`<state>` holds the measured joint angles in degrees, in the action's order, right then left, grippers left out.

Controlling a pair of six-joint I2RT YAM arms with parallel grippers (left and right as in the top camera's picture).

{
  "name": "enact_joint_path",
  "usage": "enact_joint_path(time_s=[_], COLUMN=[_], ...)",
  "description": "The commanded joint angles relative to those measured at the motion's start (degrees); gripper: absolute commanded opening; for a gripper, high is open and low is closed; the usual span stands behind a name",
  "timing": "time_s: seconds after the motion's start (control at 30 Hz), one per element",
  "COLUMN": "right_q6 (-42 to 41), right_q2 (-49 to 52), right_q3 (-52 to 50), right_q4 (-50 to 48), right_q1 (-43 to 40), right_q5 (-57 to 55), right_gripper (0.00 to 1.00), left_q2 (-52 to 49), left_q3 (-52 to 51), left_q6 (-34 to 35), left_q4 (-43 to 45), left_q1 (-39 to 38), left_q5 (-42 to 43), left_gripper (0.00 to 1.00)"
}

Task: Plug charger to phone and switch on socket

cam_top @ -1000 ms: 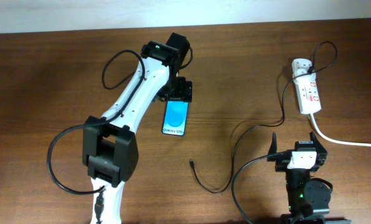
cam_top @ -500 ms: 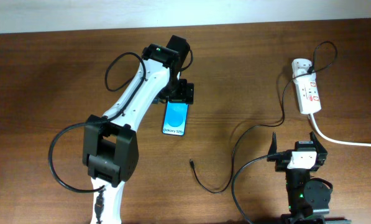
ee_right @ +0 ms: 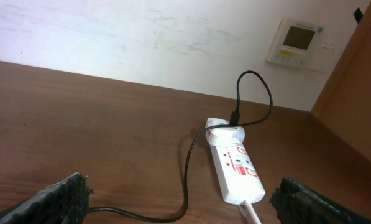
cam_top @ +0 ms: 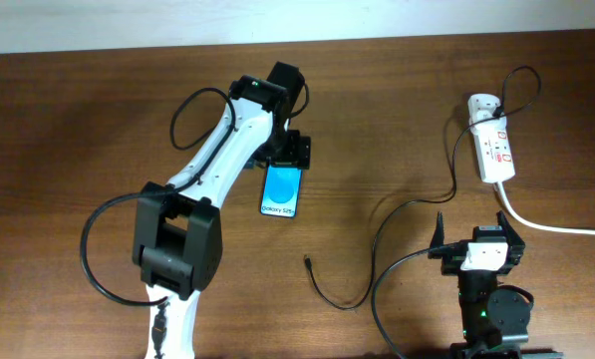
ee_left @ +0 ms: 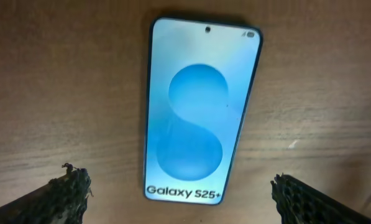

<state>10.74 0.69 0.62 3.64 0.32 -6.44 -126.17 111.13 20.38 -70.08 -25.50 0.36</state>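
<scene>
My left arm (cam_top: 222,140) had shifted only slightly over the Galaxy S25+ phone (ee_left: 201,115), which lay unmoved mid-desk, left jaws wide astride it. The charger tip (cam_top: 307,262) lay unplugged nearer the front edge. The right jaws were wide and idle, facing the power strip (ee_right: 235,165) toward the far-right corner.

Left arm (cam_top: 217,150): white links, boxy black joint housings (cam_top: 177,239), looping black cables (cam_top: 96,261), green LED (cam_top: 252,80). Right arm (cam_top: 486,309): black, white wrist block (cam_top: 483,257). Left gripper (ee_left: 185,190): rough black fingertips (ee_left: 70,190).
</scene>
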Motion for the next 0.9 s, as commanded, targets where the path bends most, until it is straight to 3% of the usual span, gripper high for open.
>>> enact_joint_path(time_s=[0.0, 0.87], right_q6=[0.0, 0.0], right_q2=[-0.3, -0.3], right_q3=[-0.3, -0.3], right_q4=[0.4, 0.4], right_q1=[0.4, 0.4], right_q5=[-0.9, -0.9], right_gripper=[0.98, 0.98], left_q2=[-0.5, -0.6], left_q3=[-2.2, -12.1], left_q6=[-0.7, -0.3], left_q4=[2.4, 13.1], left_q1=[0.0, -0.9], left_q5=[-0.8, -0.4], left_gripper=[0.99, 0.99])
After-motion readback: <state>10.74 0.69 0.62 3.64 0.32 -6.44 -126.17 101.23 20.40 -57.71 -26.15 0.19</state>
